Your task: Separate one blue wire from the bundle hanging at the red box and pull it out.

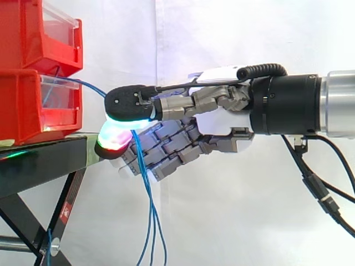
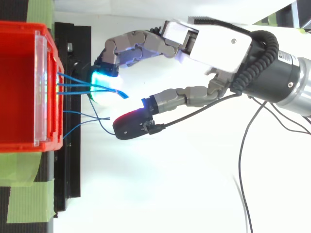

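Top view tells me most: the grey-and-white jointed hand (image 2: 218, 46) holds its glowing fingertips (image 1: 128, 104) just off the front of the lower red plastic bin (image 2: 19, 82). They are spread with clear space between them, so I read the hand as released, not clamped on anything. The bundle of thin blue wires (image 2: 73, 86) runs out of that bin's front. Some strands lie against the cyan-lit pad (image 2: 102, 85), and two more trail toward the black-backed pad (image 2: 133, 125), which is slightly further from the bin. In the side view the strands drop past the pads and hang below the bin.

I judge the reach done, but no single wire is isolated, pinched or drawn away yet. Crowded neighbouring strands are the obstacle: closing now could catch several. A black metal stand (image 1: 39, 160) carries the bin, a second red bin (image 1: 33, 33) sits on top of it, green tape (image 2: 24, 194) lies beside it, and a white curtain (image 1: 222, 33) hangs behind.
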